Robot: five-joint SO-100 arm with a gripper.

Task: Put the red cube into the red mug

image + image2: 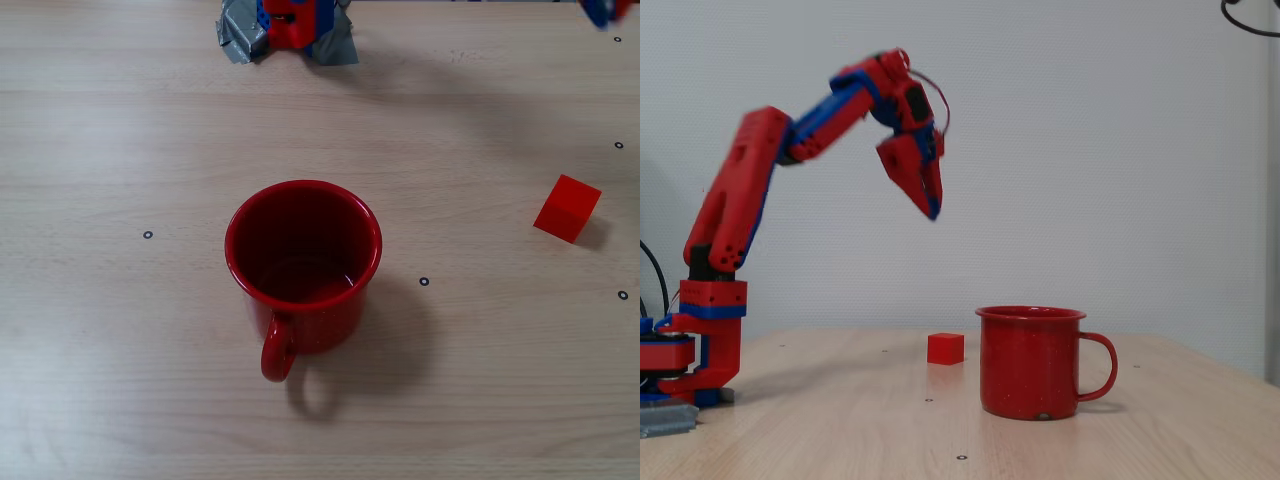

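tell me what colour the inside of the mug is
Red, like its outside; the overhead fixed view looks straight into the red mug.

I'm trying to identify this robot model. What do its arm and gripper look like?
The arm has chunky red plastic segments with blue joint parts, on a red-and-blue base. The gripper has long tapered red fingers with a blue edge. A thin dark cable loops by the wrist.

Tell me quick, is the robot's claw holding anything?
Gripper: raised in the air, jaws together, holding nothing. The red cube sits on the table.
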